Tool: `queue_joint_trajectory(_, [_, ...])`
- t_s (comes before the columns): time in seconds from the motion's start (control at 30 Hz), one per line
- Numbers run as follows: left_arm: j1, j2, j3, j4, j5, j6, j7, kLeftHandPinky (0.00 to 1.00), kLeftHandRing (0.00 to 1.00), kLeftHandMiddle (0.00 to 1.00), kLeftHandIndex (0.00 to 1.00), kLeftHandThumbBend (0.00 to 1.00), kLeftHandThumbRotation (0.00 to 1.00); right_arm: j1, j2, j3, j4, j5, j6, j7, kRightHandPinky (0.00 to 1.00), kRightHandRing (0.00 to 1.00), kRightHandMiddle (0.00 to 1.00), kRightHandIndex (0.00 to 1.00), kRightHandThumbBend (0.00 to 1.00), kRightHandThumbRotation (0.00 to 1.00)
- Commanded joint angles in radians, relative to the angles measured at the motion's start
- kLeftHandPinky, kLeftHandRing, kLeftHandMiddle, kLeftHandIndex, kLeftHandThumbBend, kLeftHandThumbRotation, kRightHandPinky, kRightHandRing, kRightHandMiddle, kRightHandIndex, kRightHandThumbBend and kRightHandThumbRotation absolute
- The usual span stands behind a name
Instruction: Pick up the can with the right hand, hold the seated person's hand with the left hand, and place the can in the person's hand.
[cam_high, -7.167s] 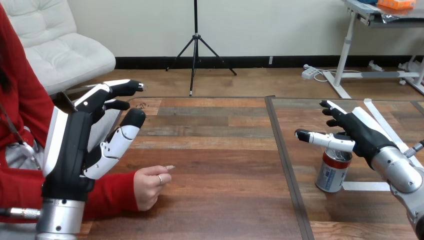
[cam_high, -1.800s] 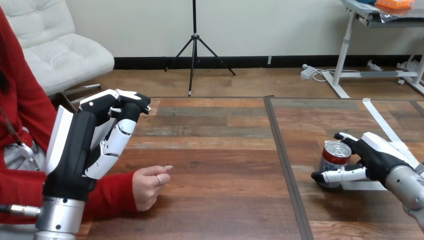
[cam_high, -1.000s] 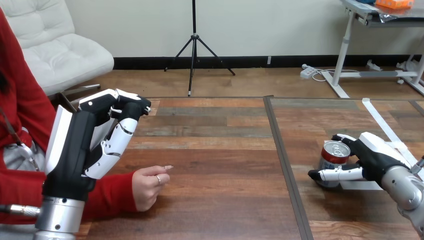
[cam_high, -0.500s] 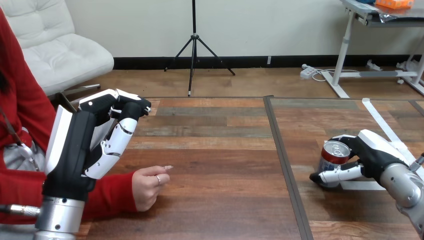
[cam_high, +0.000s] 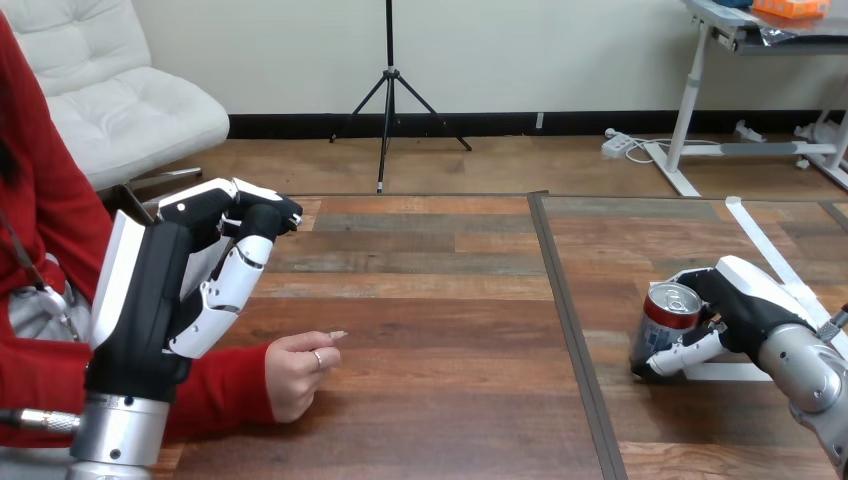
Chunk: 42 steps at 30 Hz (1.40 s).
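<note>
- The can (cam_high: 664, 325) stands on the bench (cam_high: 430, 300) at the robot's right side, well apart from the person. It leans a little, and whether its base has left the wood cannot be told.
- The right hand (cam_high: 748, 308) is wrapped round the can. Its fingers reach behind the can's upper part and its thumb (cam_high: 688, 352) curls across the front near the base. The grasp looks made or very nearly made, so the first step appears close to done, though the can is not visibly lifted.
- The person's hand (cam_high: 298, 372) rests on the bench at the view's left, loosely closed, with nothing in it. Its palm is not turned up to receive anything.
- The left hand (cam_high: 185, 285) is raised above the bench beside the red sleeve (cam_high: 225, 392). Its fingers are curled in on themselves around nothing. It is clear of the person's hand and does not touch it, so the holding step is not begun.
- Judged from this, most of the task is left:
  - lifting the can
  - carrying it across the bench toward the person
  - opening the left hand and bringing it down to take the person's hand
  - setting the can into that hand
</note>
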Motion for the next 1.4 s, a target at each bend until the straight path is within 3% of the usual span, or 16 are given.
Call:
queue_joint_trajectory(0.0, [-0.044, 0.0, 0.016, -0.019, 0.002, -0.021, 0.009, 0.47, 0.57, 0.6, 0.49, 0.36, 0.9, -0.078, 0.004, -0.017, -0.023, 0.015, -0.016, -0.021, 0.49, 0.53, 0.57, 0.6, 0.85, 0.01])
queue_joint_trajectory(0.47, [-0.044, 0.001, 0.018, -0.016, 0.0, -0.021, 0.008, 0.46, 0.57, 0.59, 0.49, 0.34, 0.91, -0.077, 0.0, -0.033, -0.02, 0.028, -0.05, -0.038, 0.37, 0.4, 0.45, 0.47, 0.74, 0.0])
queue_joint_trajectory(1.37, [-0.047, -0.001, 0.017, -0.016, -0.004, -0.016, 0.007, 0.46, 0.57, 0.58, 0.48, 0.32, 0.91, -0.08, -0.006, -0.031, -0.022, 0.022, -0.095, -0.081, 0.35, 0.39, 0.43, 0.45, 0.76, 0.0])
